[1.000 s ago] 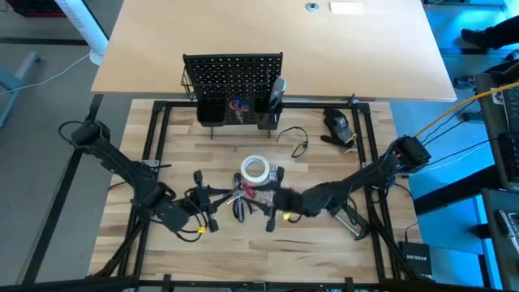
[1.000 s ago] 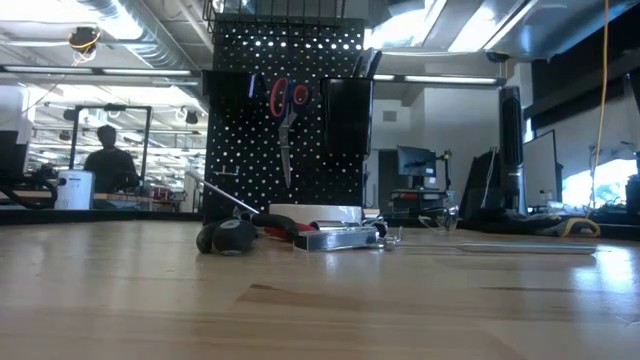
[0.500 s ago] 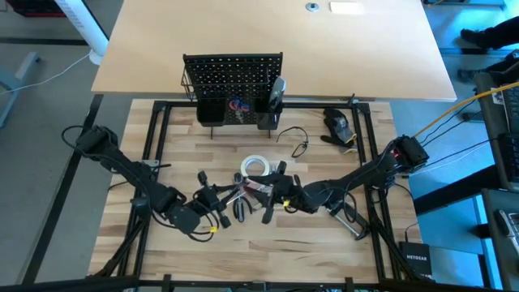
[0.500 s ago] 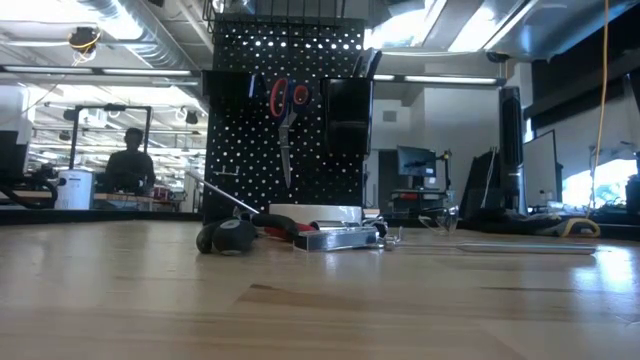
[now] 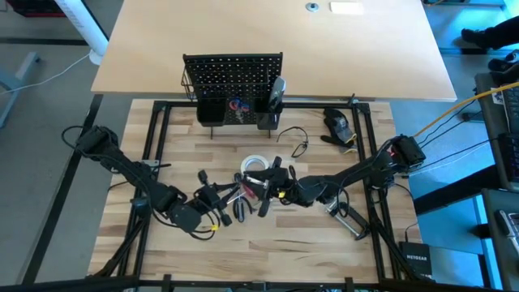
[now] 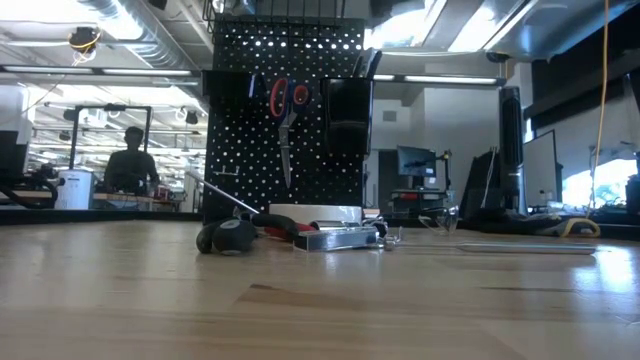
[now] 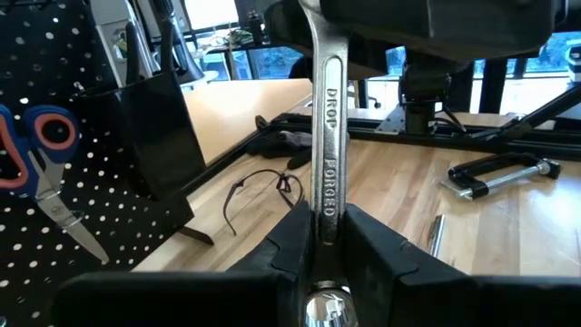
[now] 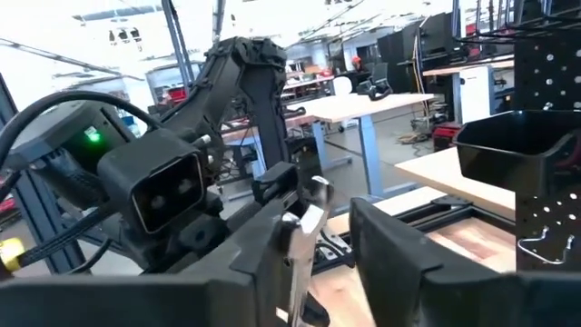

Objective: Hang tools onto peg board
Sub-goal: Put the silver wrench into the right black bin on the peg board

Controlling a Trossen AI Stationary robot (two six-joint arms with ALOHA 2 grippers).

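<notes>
**Wrench handoff: slip risk**

Left gripper [image 7: 325, 238] is clamped on a wrench [image 7: 327, 136] marked "DROP FORGED", mid-table, near the tape roll [image 5: 255, 165]. Right gripper [image 8: 313, 238] straddles its other end, fingers narrow, not clearly gripping. Smooth polished steel shank, flat and slim: if left lets go early it could slide or pivot out. Peg board [image 5: 233, 77] stands at the far edge, red-handled scissors [image 6: 287, 105] hung.

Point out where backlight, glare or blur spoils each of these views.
Low view: bright ceiling lights behind leave the peg board a dark silhouette, the near tabletop soft. Left wrist view: window glare behind; the wrench sharp, with the left hand shut on it. Right wrist view: the right hand looms blurred up close. High view: evenly lit, blue cast at right.
</notes>
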